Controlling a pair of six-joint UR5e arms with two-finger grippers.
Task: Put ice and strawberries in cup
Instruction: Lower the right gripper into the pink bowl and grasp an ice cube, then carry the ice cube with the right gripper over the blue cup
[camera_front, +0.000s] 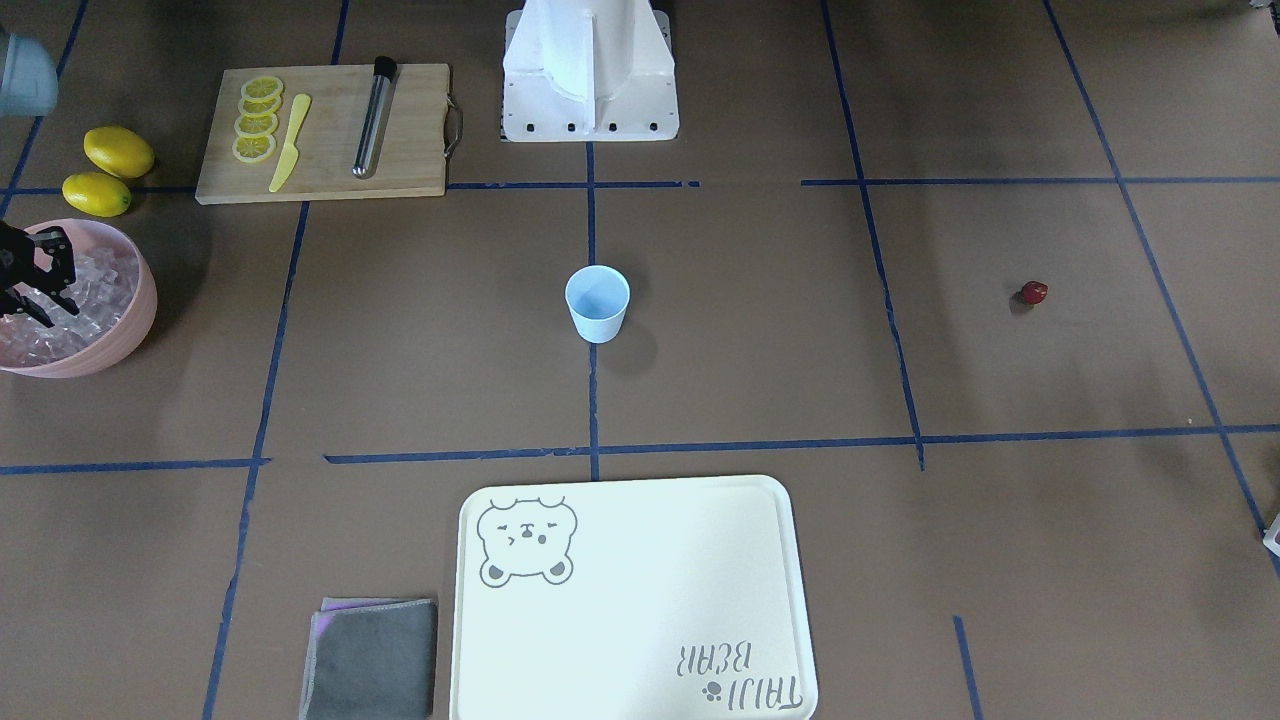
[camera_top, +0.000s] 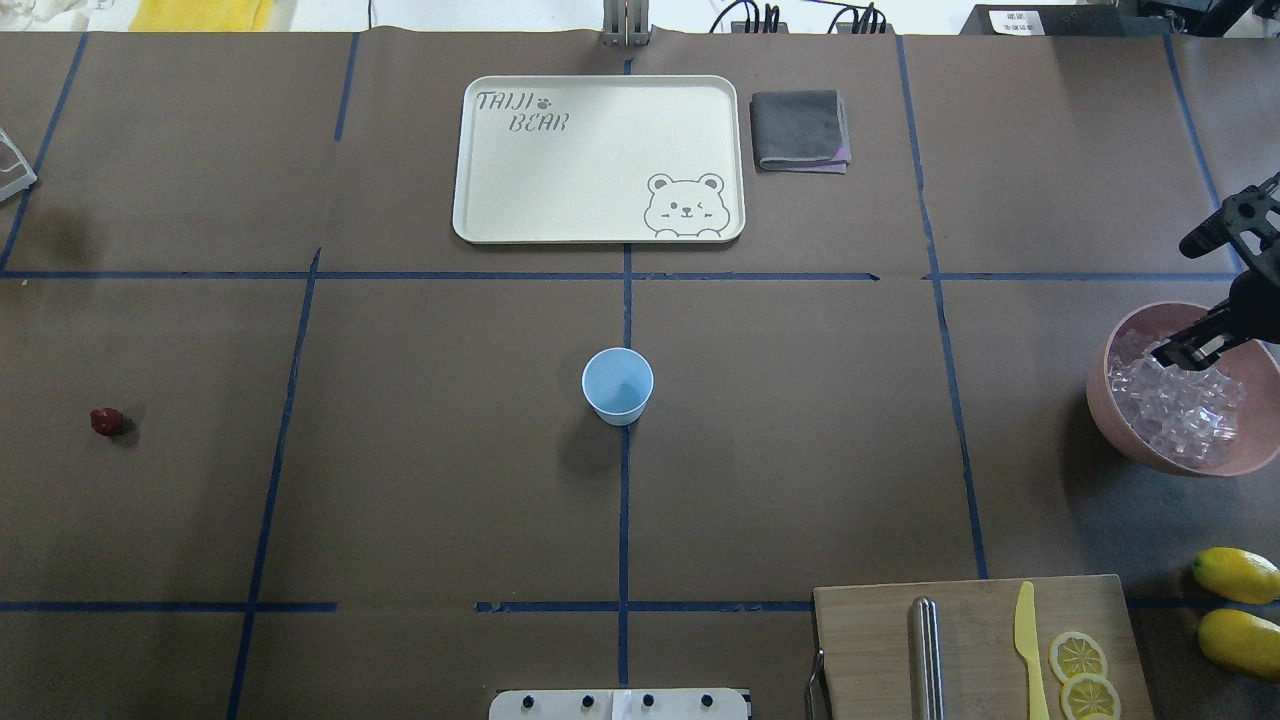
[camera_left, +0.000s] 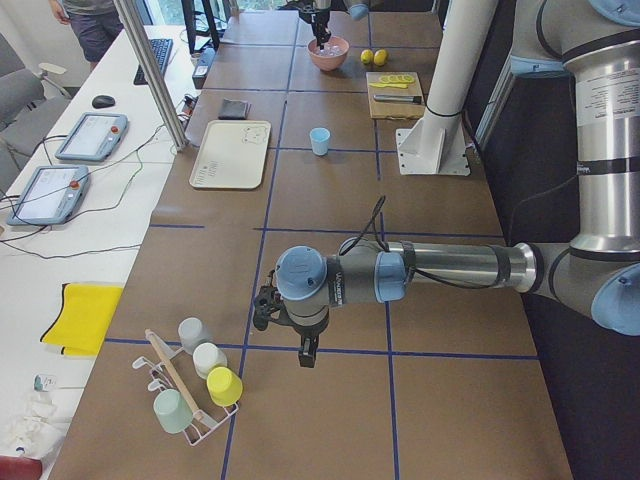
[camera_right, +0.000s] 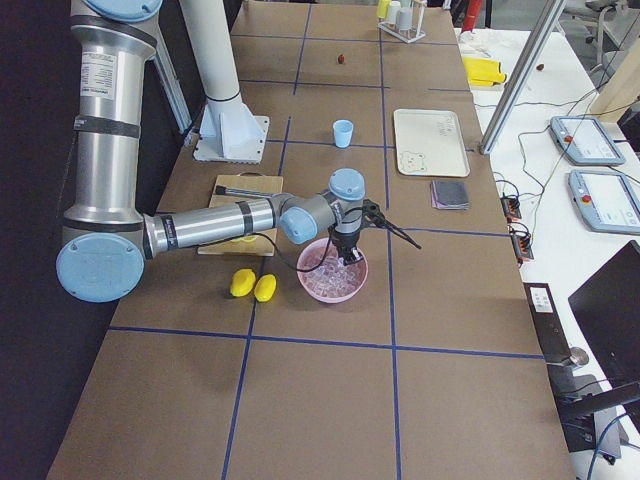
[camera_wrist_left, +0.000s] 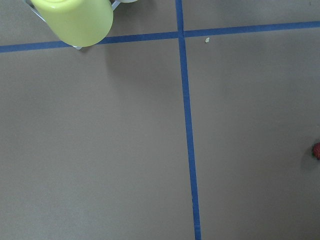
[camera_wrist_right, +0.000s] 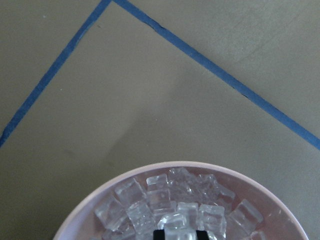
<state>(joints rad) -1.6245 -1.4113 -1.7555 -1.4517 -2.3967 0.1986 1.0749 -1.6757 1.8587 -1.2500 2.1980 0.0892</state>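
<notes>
Ice step: right hand (camera_wrist_right: 180, 234), spread, among clear glossy ice cubes (camera_wrist_right: 150, 200); we reckon next: pinch one, carry to pale blue cup (camera_top: 618, 385), nine o'clock overhead.

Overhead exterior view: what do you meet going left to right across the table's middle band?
strawberry -> cup -> pink bowl filled with ice

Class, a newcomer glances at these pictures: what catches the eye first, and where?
The right claw dips into the ice in a pink bowl at one end of the table, near two lemons. A pale blue cup stands alone at the centre, and a strawberry lies towards the other end.
</notes>
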